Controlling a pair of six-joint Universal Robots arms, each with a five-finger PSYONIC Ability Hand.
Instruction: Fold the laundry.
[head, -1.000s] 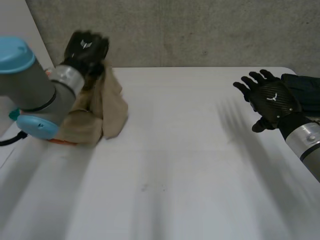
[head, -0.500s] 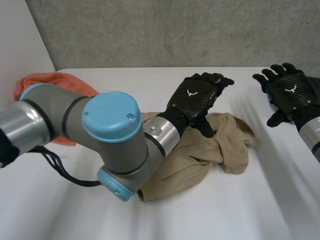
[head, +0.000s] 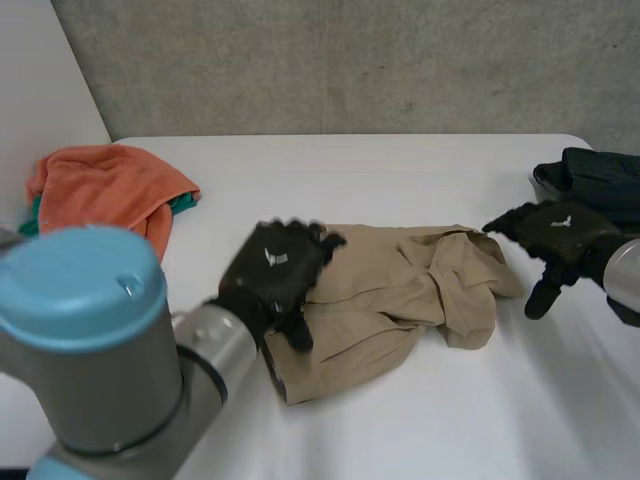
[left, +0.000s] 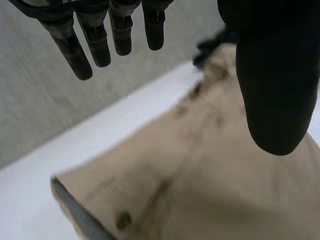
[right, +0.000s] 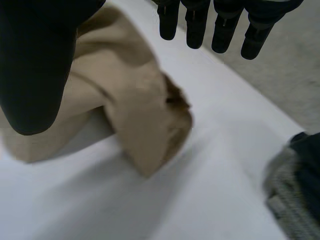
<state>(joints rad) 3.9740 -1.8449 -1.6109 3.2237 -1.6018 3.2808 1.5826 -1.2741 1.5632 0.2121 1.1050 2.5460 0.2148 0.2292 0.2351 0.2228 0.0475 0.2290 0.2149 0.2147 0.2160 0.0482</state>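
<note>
A crumpled tan garment (head: 400, 290) lies in the middle of the white table (head: 350, 170). My left hand (head: 272, 272) hovers over the garment's left end, open, with straight fingers holding nothing. In the left wrist view its fingers (left: 95, 45) and thumb stand apart above the tan cloth (left: 200, 190). My right hand (head: 555, 232) is open just off the garment's right end, apart from it. In the right wrist view its fingers (right: 225, 22) hang clear of the bunched end of the tan garment (right: 135, 110).
An orange cloth (head: 105, 185) lies heaped at the table's back left, with a teal piece (head: 185, 204) under it. A pile of dark clothes (head: 595, 175) sits at the back right, beside my right hand (right: 300, 190). A grey wall stands behind the table.
My left hand carried the tan garment from the left pile to the table's middle, let it go and drew back to its left end. My right hand came down towards its right end.
</note>
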